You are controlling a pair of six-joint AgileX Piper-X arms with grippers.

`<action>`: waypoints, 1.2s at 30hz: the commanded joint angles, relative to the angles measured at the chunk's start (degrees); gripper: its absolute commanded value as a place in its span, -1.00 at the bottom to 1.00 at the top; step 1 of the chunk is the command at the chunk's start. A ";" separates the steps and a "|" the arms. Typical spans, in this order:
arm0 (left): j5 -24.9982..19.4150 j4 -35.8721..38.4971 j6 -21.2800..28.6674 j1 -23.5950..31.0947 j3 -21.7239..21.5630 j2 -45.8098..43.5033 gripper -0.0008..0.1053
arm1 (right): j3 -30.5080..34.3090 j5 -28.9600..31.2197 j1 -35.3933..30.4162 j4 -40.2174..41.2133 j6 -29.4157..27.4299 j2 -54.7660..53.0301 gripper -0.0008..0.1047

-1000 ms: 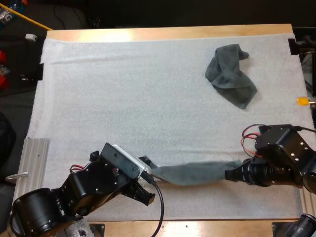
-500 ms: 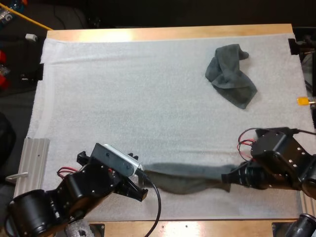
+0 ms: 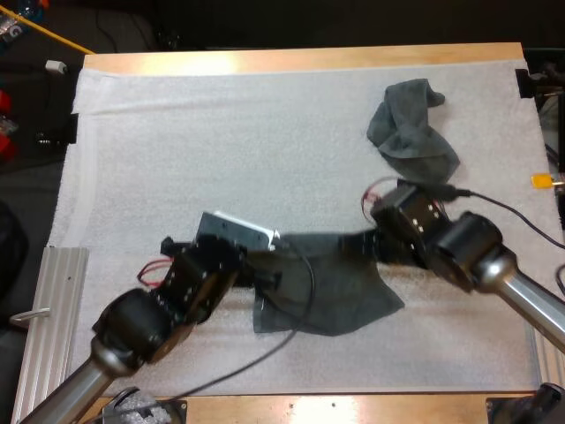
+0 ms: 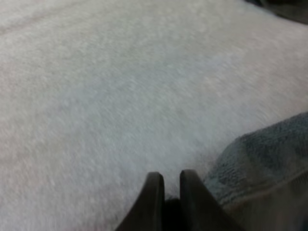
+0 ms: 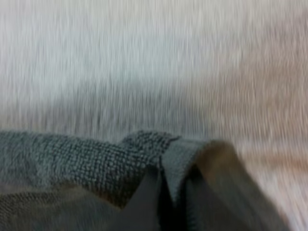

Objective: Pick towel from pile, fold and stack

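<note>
White mat (image 3: 177, 159) — jaws, half hidden, seemingly pinch the spread towel (image 3: 340, 287).

Left gripper (image 3: 267, 269) and right gripper (image 3: 366, 244) meet the far corners of the towel (image 3: 331, 290) spread on the mat (image 3: 177, 159). A crumpled towel (image 3: 410, 132) lies well apart, far right.

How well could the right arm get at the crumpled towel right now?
Probably not yet: the crumpled towel lies close beyond the right gripper with bare mat between, but that gripper is shut on the spread towel.
</note>
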 commanded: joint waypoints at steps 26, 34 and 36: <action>14.85 -28.88 13.47 19.83 -0.08 21.25 -0.98 | -0.12 3.02 -9.82 -33.71 2.33 13.27 -0.98; 16.01 -31.05 13.66 19.83 -2.40 21.25 -0.45 | -0.12 2.11 -9.85 -45.82 2.30 13.26 0.58; 16.01 -30.30 13.66 19.83 -3.66 21.25 -0.12 | -0.12 1.70 -9.85 -47.43 1.17 13.01 0.73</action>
